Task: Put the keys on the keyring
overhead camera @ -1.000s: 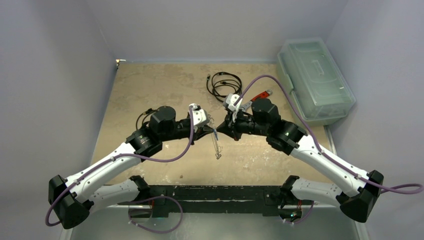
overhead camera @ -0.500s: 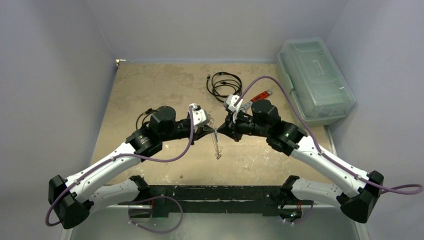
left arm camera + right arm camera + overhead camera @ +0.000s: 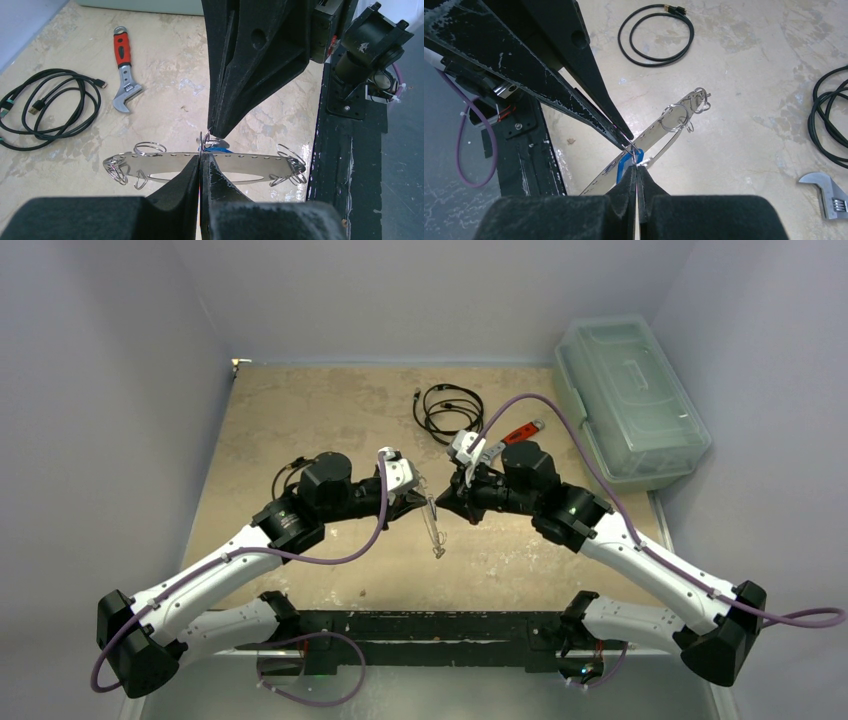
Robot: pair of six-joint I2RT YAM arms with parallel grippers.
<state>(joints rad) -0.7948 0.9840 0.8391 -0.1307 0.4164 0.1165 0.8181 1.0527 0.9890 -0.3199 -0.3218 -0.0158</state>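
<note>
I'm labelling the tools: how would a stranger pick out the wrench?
Start at the clear plastic box at the far right. Just left of it lies the wrench. Its red handle and silver head set it apart from the coiled black cable further left.

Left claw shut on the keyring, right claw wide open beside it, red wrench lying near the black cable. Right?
No: the right claw is shut too, tips at the blue key, per the right wrist view. Left claw shut on the keyring, red wrench near the black cable: fine.
</note>
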